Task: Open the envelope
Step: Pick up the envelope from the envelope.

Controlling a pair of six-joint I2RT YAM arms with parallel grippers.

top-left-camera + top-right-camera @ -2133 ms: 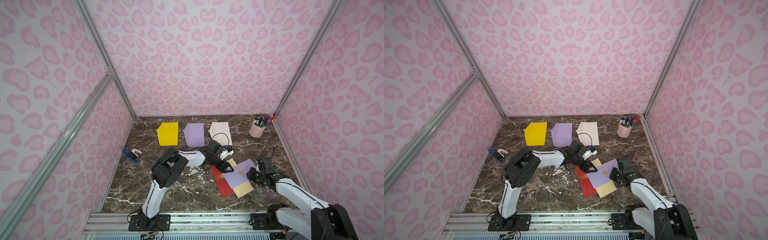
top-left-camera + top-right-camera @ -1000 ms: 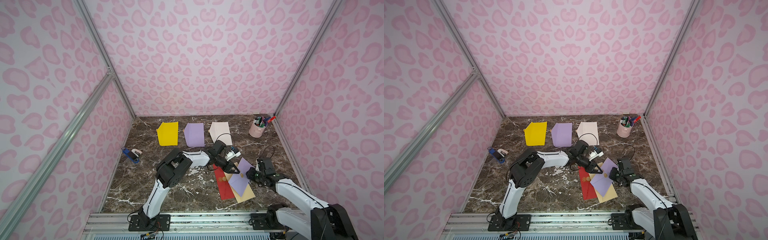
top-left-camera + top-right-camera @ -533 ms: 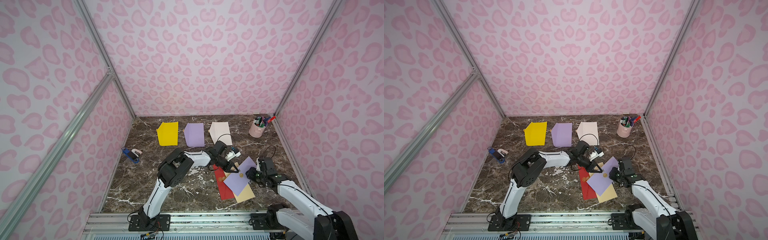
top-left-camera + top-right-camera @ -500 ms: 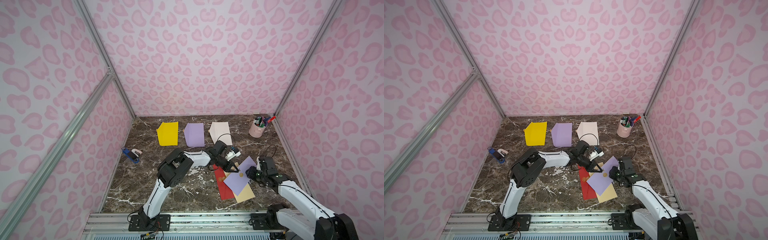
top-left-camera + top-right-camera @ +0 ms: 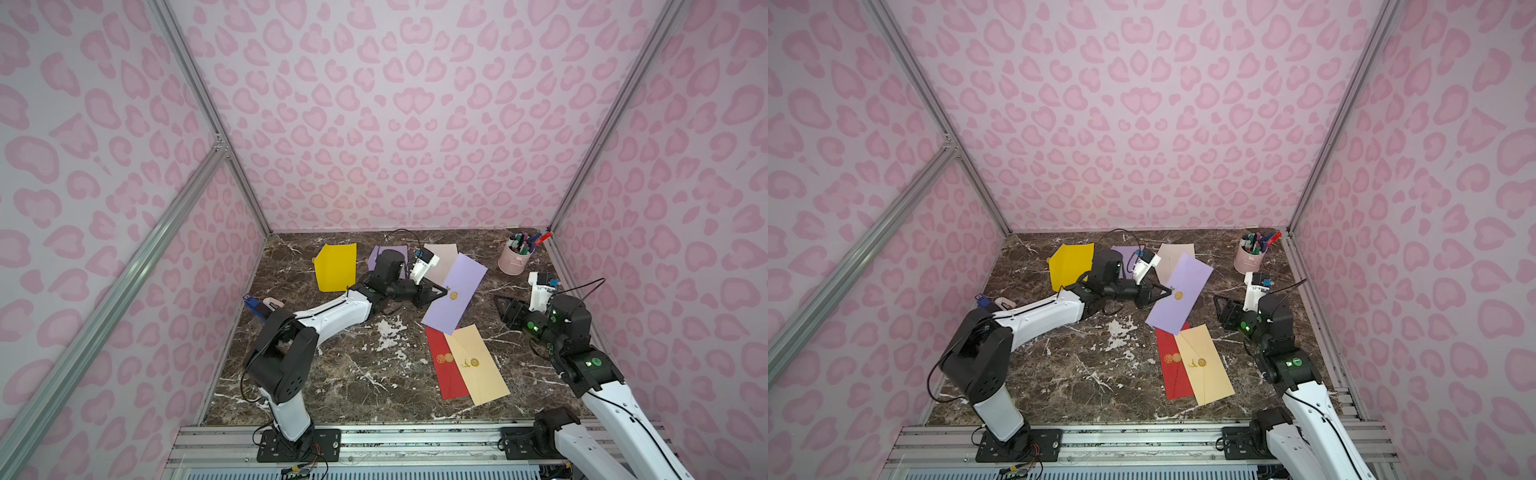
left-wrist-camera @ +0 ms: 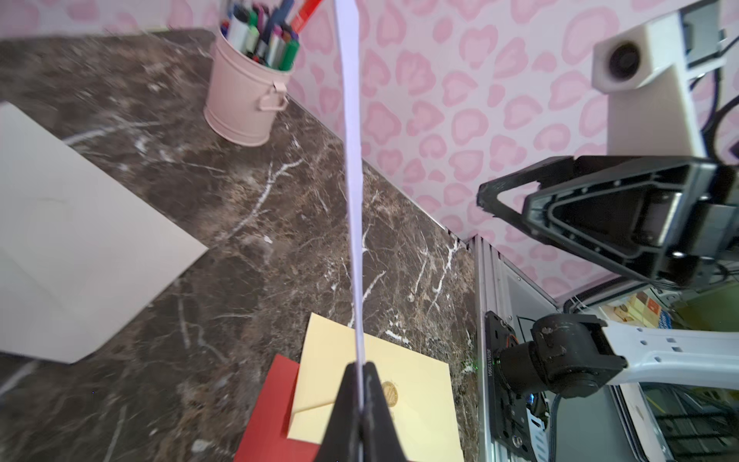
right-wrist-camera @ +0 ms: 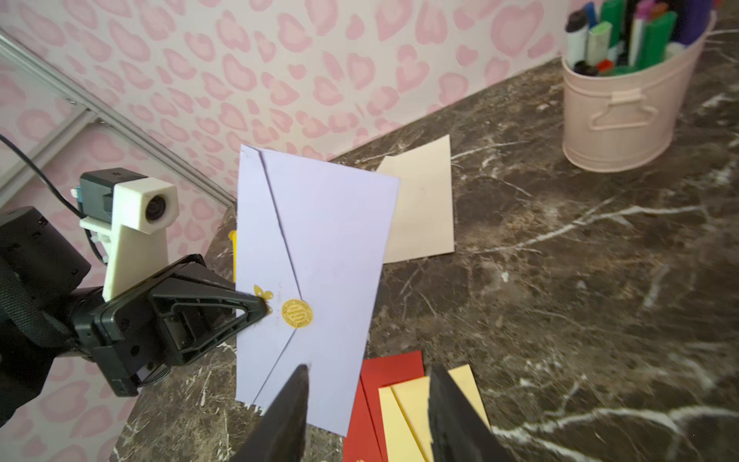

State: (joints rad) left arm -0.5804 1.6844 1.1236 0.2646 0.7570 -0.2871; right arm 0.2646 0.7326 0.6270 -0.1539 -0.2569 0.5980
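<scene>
Lilac envelope [image 7: 320, 248] is held in the air above the marble table [image 5: 353, 374], near its middle, with the flap side turned toward the right arm. In the left wrist view it shows only as a thin edge [image 6: 352, 160]. The flap lies closed, and the round gold seal [image 7: 296, 314] sits on its tip.

The left gripper [image 7: 262, 306] has its fingers pressed together on one long edge of the envelope, just beside the seal; in both top views it reaches in from the left side [image 5: 445, 288] [image 5: 1169, 291].

The right gripper [image 5: 503, 309] is apart from the envelope, on its right. Its fingers [image 7: 292, 400] stand moderately apart with nothing between them, and they point toward the envelope.

On the table below, a red envelope [image 5: 442, 370] and a cream envelope [image 5: 482, 374] lie flat, and the cream one partly covers the red one. Farther back lie a yellow sheet [image 5: 336, 266], a purple sheet [image 5: 384, 250] partly hidden by the left arm, and a beige sheet [image 5: 442, 259]. A pink bucket [image 5: 515, 262] full of markers stands in the far right corner. A small blue object [image 5: 254, 305] lies near the left wall.
</scene>
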